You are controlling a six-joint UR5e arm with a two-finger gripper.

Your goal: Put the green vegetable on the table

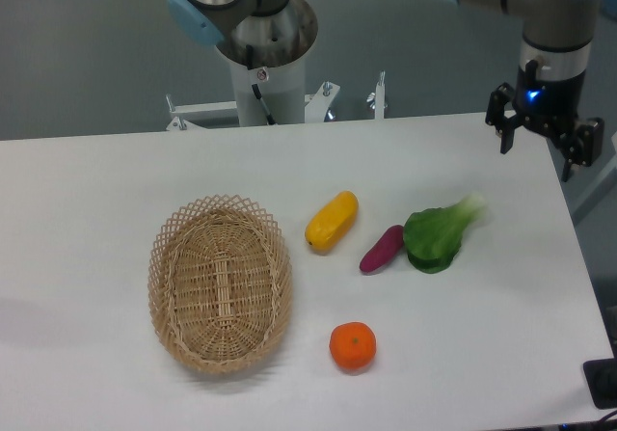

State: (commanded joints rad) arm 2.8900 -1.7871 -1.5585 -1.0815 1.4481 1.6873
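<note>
Gripper (545, 147) hangs with fingers spread, holding nothing. The green vegetable (439, 234) lies on the table (96, 180), below and left of it, touching the purple piece (382, 249). Nothing looks placed yet; the basket is still empty.

Behind the white counter (116, 171) we see a plain grey wall (87, 45) under even light, without hard shadows.
</note>
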